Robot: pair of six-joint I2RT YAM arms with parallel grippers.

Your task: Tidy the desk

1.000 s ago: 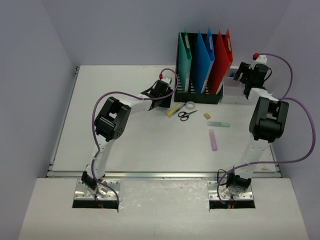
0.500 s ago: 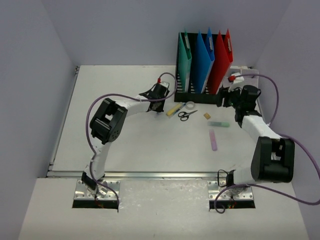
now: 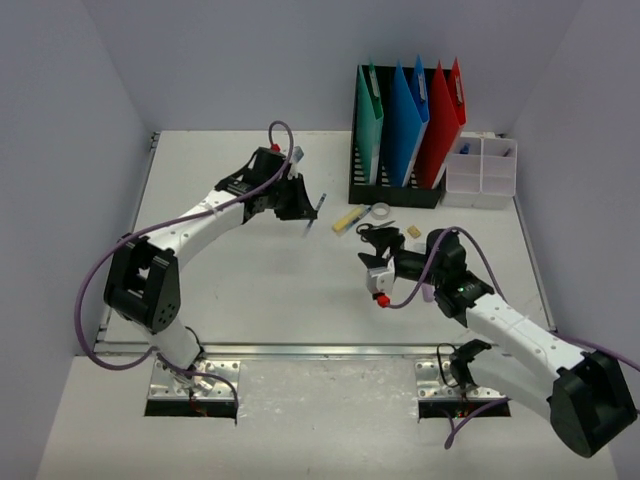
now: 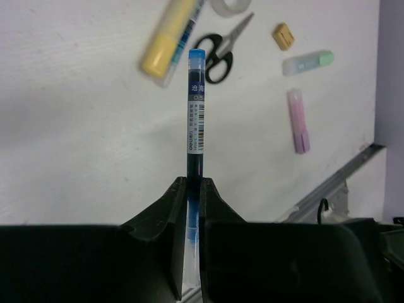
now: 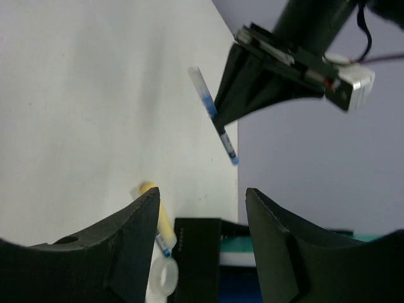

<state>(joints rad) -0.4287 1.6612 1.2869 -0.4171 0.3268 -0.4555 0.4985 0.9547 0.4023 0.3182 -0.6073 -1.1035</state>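
Observation:
The white desk (image 3: pixel 250 290) carries loose stationery near its back middle. My left gripper (image 3: pixel 301 206) is shut on a blue pen (image 3: pixel 314 214) and holds it above the desk, left of the clutter. In the left wrist view the pen (image 4: pixel 196 113) stands out straight from the shut fingertips (image 4: pixel 194 184). My right gripper (image 3: pixel 372 267) is open and empty, high over the desk middle, facing left toward the pen (image 5: pixel 213 117). Its jaws (image 5: pixel 202 205) stand wide apart.
A yellow marker (image 3: pixel 348 219), tape roll (image 3: pixel 379 211), scissors (image 4: pixel 218 50), tan eraser (image 3: pixel 413 232), green highlighter (image 4: pixel 307 62) and pink highlighter (image 4: pixel 298 120) lie on the desk. A black file holder (image 3: pixel 400 190) with folders and a clear compartment box (image 3: pixel 481 170) stand at the back right.
My left gripper has pulled back to the left and lifted with the pen. My right arm has swung from the compartment box to the desk middle, now facing left.

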